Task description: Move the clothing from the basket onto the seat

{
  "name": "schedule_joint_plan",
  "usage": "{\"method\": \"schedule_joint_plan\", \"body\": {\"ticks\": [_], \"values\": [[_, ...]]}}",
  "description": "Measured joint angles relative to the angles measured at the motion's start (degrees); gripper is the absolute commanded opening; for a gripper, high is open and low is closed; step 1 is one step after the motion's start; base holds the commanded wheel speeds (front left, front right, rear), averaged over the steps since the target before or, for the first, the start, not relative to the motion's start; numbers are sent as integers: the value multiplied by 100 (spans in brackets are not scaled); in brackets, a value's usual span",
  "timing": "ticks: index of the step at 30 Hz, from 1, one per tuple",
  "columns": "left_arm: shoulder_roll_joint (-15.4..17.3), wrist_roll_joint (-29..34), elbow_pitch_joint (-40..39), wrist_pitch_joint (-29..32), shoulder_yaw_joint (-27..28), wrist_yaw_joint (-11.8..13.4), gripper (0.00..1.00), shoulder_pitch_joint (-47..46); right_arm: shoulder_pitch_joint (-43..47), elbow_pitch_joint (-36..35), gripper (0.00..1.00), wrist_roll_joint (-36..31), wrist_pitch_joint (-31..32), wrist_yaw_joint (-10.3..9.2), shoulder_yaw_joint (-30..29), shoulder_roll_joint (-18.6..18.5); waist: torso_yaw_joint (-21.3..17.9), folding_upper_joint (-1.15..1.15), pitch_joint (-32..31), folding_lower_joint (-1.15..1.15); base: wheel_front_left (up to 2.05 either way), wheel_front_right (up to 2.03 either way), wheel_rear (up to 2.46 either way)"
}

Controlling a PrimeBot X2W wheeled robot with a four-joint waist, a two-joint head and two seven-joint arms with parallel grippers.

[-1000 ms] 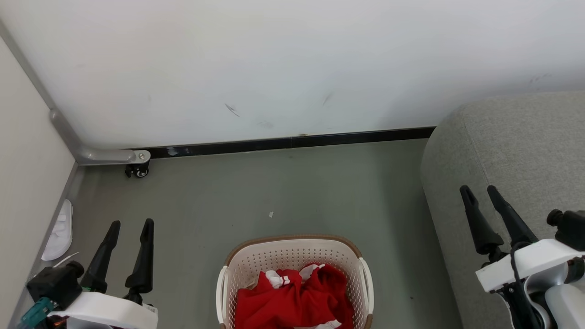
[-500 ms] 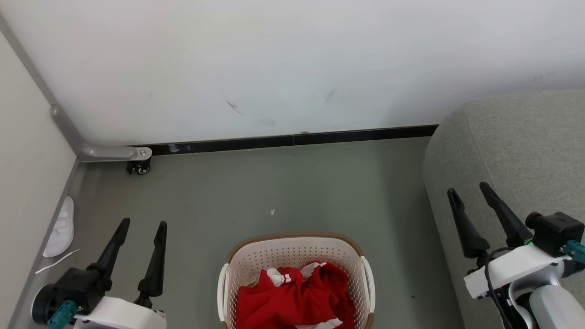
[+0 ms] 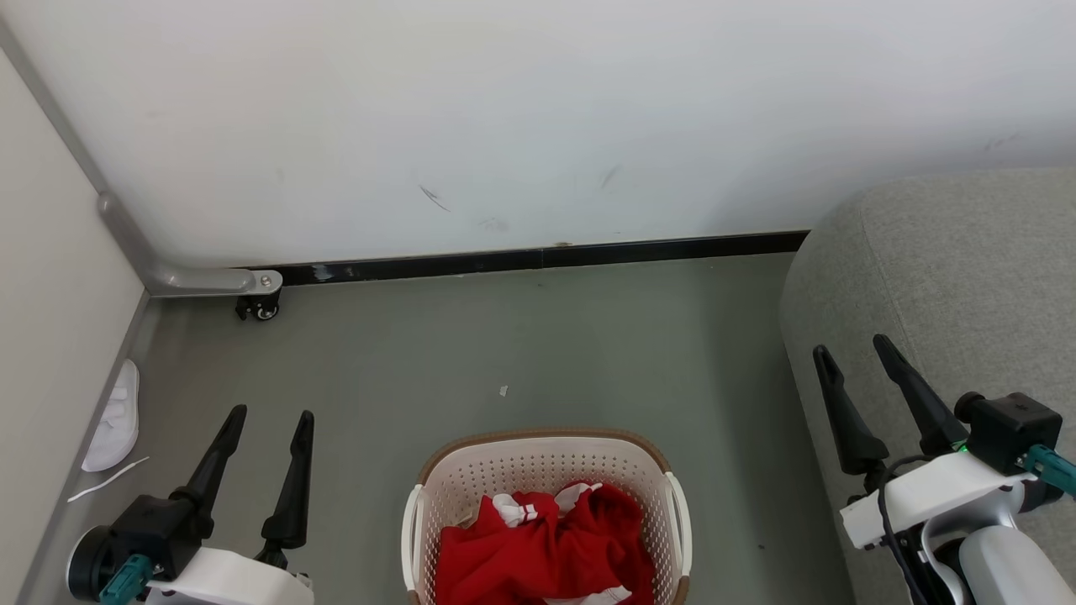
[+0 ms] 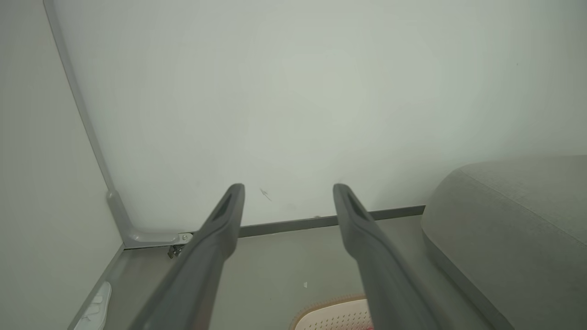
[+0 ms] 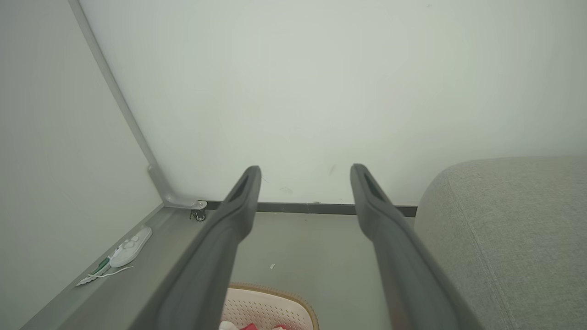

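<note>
We saw the red clothing heaped inside the cream perforated laundry basket at the bottom centre of the head view, with some white trim showing near the top of the pile. The basket stood on the grey-green floor, well apart from the black skirting strip that ran across the middle of the frame under the white wall. The grey upholstered seat took up the right side, near the basket but not touching it.

Our left gripper hovered at the lower left, beside the basket and clear of it, its two dark fingers spread wide and empty. Our right gripper hung at the lower right, in front of the seat's rounded edge, its fingers likewise wide apart and empty. In both wrist views the fingers pointed toward the wall, with the basket's brown rim at the bottom edge.

A white shoe lay at the left edge against the side wall, and a small castor sat in the floor's far left corner.
</note>
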Motion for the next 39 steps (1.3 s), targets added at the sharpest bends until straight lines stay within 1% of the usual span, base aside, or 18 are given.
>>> {"method": "schedule_joint_plan", "body": {"ticks": [24, 39], "values": [[-86, 0, 80, 0, 220, -9, 100, -19, 8, -11, 100, -122, 0, 0, -94, 137, -16, 0, 30, -1, 0, 0, 0], [-121, 60, 127, 0, 148, -25, 100, -102, 3, -91, 100, -123, 0, 0, -181, 138, -95, 0, 214, -1, 0, 0, 0]]}}
